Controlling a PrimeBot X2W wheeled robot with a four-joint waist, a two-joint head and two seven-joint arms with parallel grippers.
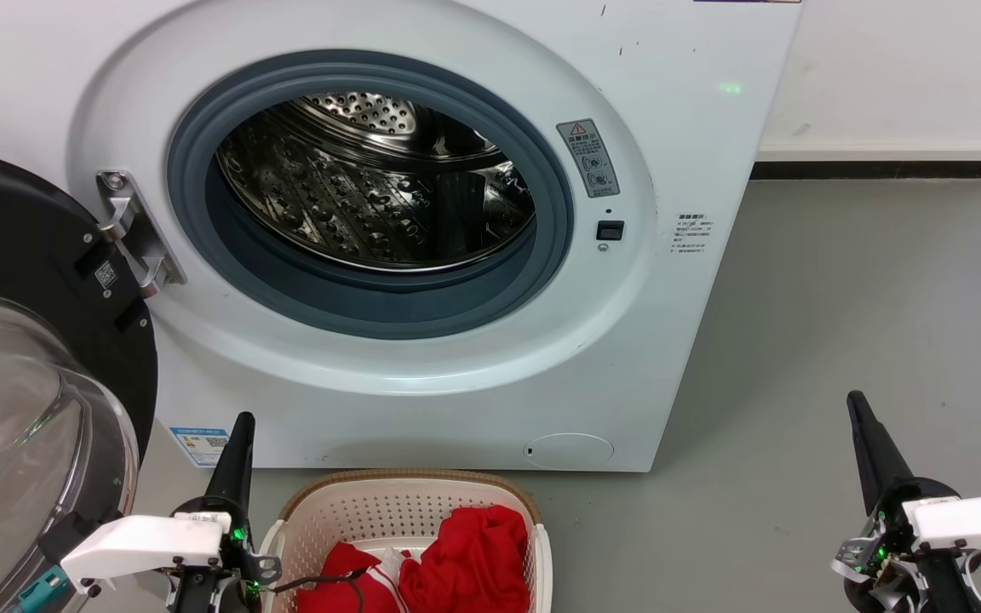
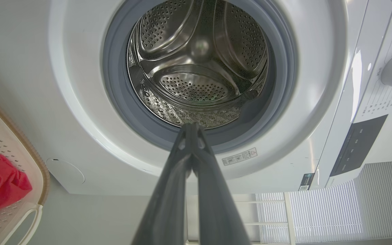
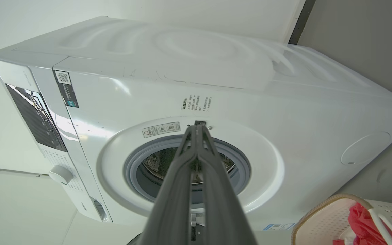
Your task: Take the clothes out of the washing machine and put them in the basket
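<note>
In the head view, the washing machine (image 1: 456,400) is standing with its door (image 1: 39,366) swung open to the left. The steel drum (image 1: 371,204) is showing bare perforated metal, with no fabric in the part that can be seen. The basket (image 1: 410,489) is sitting on the grey floor (image 1: 840,323) just in front of the machine, and both clothes are lying in it. The plain red garment (image 1: 478,558) is bunching up on the right, and the striped garment (image 1: 375,587) is peeking out beside it (partly cut off by the frame edge). The left gripper (image 1: 243,423) is hovering just beside the basket's left rim, fingers pressed together on nothing. The right gripper (image 1: 855,402) is hanging well apart over the floor, likewise pinched together and carrying nothing.

In the left wrist view, the two dark fingers are meeting at their tips and pointing at the porthole's lower rim. The drum is looking bare right to its back wall, and a corner of the basket with red cloth is showing at the left edge.

In the right wrist view, the fingers are lying tight against each other before the porthole, with the basket and red cloth at lower right.

I judge the job to be essentially finished, as both garments are resting in the basket. Only the drum's lowest front lip, hidden behind the grey seal, is going unchecked.
</note>
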